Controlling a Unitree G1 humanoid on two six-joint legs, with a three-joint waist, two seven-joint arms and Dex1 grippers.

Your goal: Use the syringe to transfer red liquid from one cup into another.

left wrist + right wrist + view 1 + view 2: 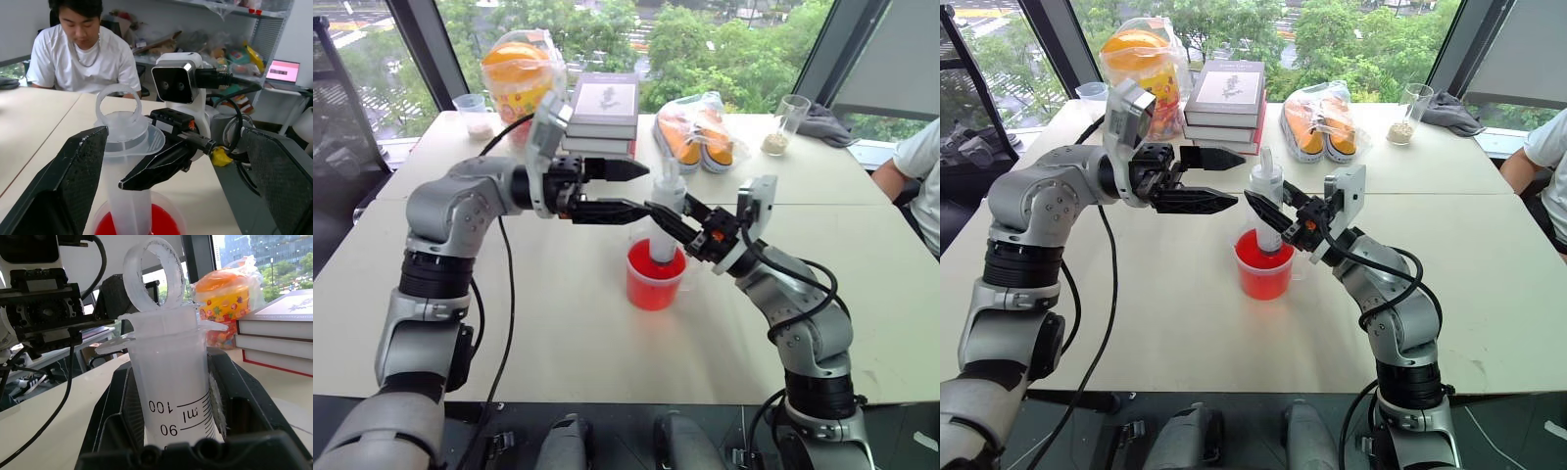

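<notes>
The syringe (666, 211) stands upright, its lower end down in the wide red cup (656, 279) near the middle of the table. Red liquid (164, 223) fills that cup. My right gripper (672, 223) is shut on the clear barrel, below the flange; the scale marks show between its fingers (122, 416). My left gripper (646, 189) is open and level at the height of the plunger's ring (118, 103), with both fingers still to the left of the syringe's top and not touching it. Another cup is at the back left.
A stack of books (604, 113), a bagged orange jar (519, 73) and bagged orange shoes (700, 132) lie at the back. A small cup (475, 113) and a tall glass (788, 122) hold beige grains. A person (920, 166) sits at the right edge.
</notes>
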